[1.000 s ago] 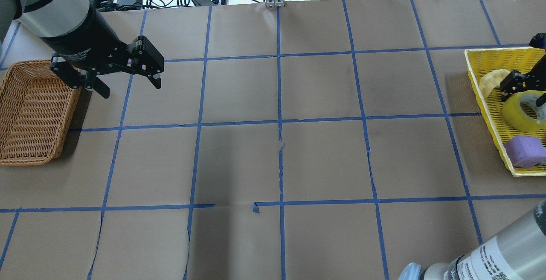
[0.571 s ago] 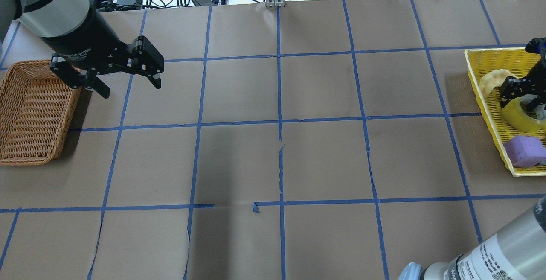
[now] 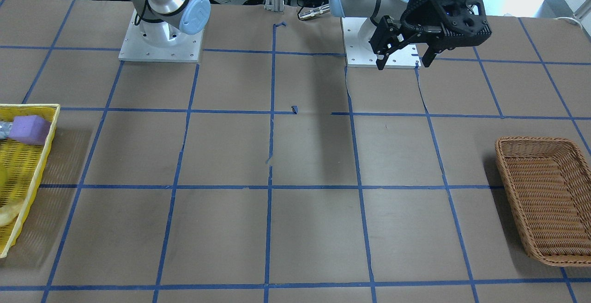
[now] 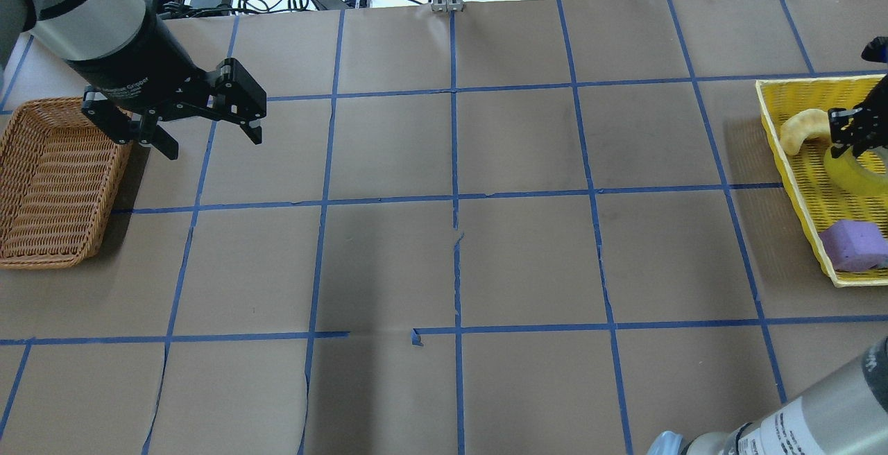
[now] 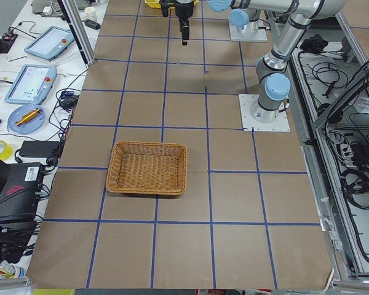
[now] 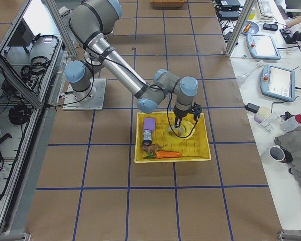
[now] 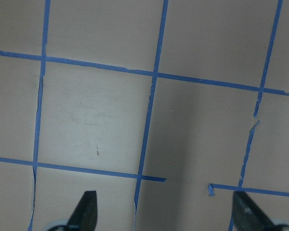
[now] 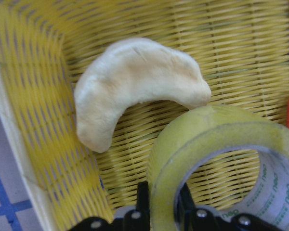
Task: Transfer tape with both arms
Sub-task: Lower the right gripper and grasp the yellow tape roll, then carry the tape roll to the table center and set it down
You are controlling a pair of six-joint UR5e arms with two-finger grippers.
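Note:
The yellow tape roll (image 4: 852, 172) is in the yellow basket (image 4: 798, 170) at the table's right end, beside a pale croissant-shaped piece (image 8: 135, 77). My right gripper (image 4: 857, 133) stands over it. In the right wrist view its fingers (image 8: 143, 204) straddle the wall of the tape (image 8: 216, 130), one outside and one inside the ring, shut on it. The exterior right view shows the gripper (image 6: 177, 122) down on the tape (image 6: 186, 131). My left gripper (image 4: 214, 144) hangs open and empty above the table by the wicker basket (image 4: 48, 184); it also shows in the front view (image 3: 403, 64).
A purple foam block (image 4: 855, 245) and an orange carrot (image 6: 165, 154) lie in the yellow basket too. The wicker basket (image 3: 545, 201) holds nothing. Blue tape lines grid the brown table. Cables and devices lie beyond the far edge.
My right gripper has shifted a little farther back in the overhead view, and the tape has tilted and moved with it. The left arm has not moved.

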